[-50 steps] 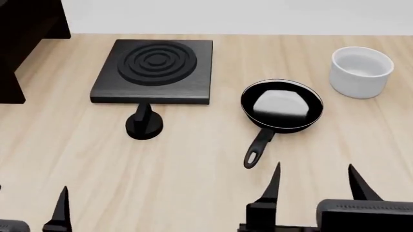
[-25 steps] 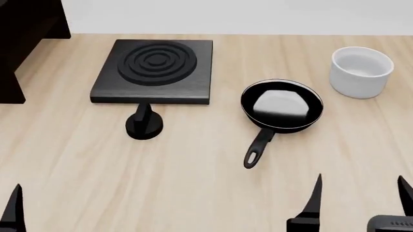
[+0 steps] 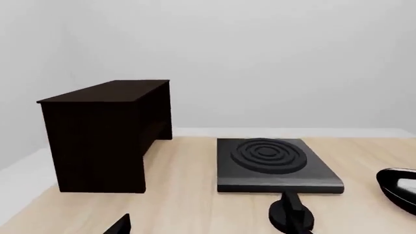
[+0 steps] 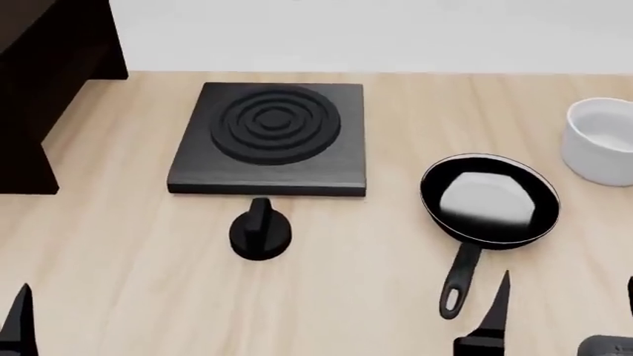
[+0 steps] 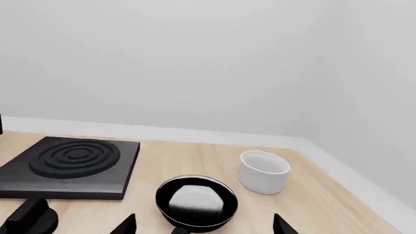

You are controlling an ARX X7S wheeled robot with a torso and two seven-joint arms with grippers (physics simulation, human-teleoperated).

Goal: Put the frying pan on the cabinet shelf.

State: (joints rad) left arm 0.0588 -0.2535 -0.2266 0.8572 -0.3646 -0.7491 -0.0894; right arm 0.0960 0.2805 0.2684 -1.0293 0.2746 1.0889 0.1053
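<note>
The frying pan (image 4: 490, 199) sits flat on the light wooden table, black with a pale inside, its long handle (image 4: 457, 285) pointing toward me. My right gripper (image 4: 568, 280) is open and empty at the view's lower edge, its left finger just right of the handle's loop end. In the right wrist view the pan (image 5: 195, 201) lies straight ahead of the right gripper (image 5: 202, 220). The left gripper (image 3: 204, 227) is open and empty, with one finger (image 4: 20, 325) showing at the bottom left. The dark cabinet (image 3: 104, 136) stands at the far left, its shelf opening (image 3: 158, 126) seen side-on.
A square black stove plate (image 4: 272, 137) with concentric rings lies centre-left, and a black knob (image 4: 260, 233) stands in front of it. A white cup (image 4: 600, 148) is at the right edge behind the pan. The cabinet's corner (image 4: 44, 81) shows at top left.
Both grippers have drawn back toward the bottom edge and spread outward. The head view has shifted, so the table's things now sit further right and lower. The pan has not moved on the table.
</note>
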